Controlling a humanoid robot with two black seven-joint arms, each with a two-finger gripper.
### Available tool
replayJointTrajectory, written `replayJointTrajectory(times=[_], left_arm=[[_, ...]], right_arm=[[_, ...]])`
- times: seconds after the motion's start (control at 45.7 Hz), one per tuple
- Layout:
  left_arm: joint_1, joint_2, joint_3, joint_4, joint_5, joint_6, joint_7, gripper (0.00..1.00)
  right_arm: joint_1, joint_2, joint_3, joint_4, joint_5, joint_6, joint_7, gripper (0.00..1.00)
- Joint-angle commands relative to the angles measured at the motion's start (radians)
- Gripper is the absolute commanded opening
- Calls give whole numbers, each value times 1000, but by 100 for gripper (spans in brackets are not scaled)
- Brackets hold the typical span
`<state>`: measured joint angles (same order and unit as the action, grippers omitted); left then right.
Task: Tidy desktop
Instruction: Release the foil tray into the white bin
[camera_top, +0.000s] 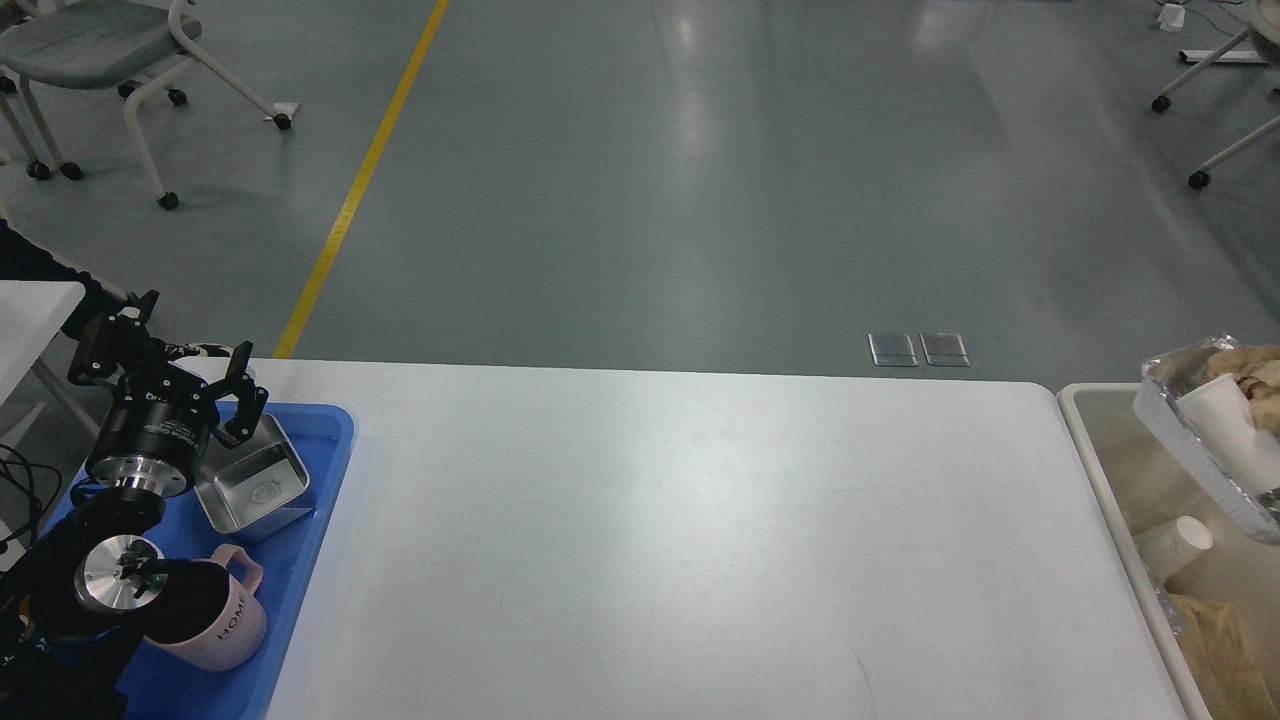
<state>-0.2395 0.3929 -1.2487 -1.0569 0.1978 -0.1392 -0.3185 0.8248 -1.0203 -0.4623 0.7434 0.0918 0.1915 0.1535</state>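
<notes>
- Nearest in, a pink mug (215, 615) marked HOME sits on the blue tray (320, 480), below and just right of the left gripper (165, 350), partly hidden behind the left arm.
- Just right of and beneath that gripper's fingers, a square steel container (255, 490) rests on the same tray, empty from what shows.
- The left gripper hovers over the tray's far corner, fingers spread apart, holding nothing.
- Stretching away to its right is the desktop (680, 540): a broad white slab with rounded corners, smooth, faintly scuffed, catching a soft glare mid-surface. It fills the middle of the view from the tray to the beige bin (1100, 470).
- Handling call: the desktop looks rigid, heavy and slick, not something to lift. It is a surface to work over, and light items would likely slide on it easily.
- Far right, well away from the left gripper, a foil tray (1195, 455) carrying a white paper cup (1225, 430) and crumpled brown paper (1250, 368) hangs over the bin.
- The right gripper is out of frame, so I cannot tell how its fingers stand.
- Farthest back: grey floor with a yellow line (360, 175).
</notes>
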Motion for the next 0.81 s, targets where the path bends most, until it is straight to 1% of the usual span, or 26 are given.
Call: replayJointTrajectory(times=[0.0,0.088,0.219,0.328,0.416,0.504,0.591,0.788], left_arm=[[-12,0,-2,0,0,13,-1,96],[-17,0,0,1,0,36,1,96],[-37,-11,9,1,0,39,1,96],[-55,-28,20,1,9,42,1,96],[-69,-31,29,1,20,50,3,96],[-99,-25,35,8,20,76,7,96],[-121,-26,35,26,20,104,18,96],[-110,-23,35,29,20,112,7,96]], right_arm=[[-58,43,1,-71,22,-12,1,100],[-78,57,2,-94,22,-3,3,100],[-93,62,1,-101,19,-10,3,100],[-95,83,2,-142,20,-17,3,100],[-96,121,-2,-205,16,-23,3,100],[-95,161,-2,-292,16,-24,3,100],[-84,203,7,-341,19,-43,12,100],[-73,270,149,-348,6,-115,8,100]])
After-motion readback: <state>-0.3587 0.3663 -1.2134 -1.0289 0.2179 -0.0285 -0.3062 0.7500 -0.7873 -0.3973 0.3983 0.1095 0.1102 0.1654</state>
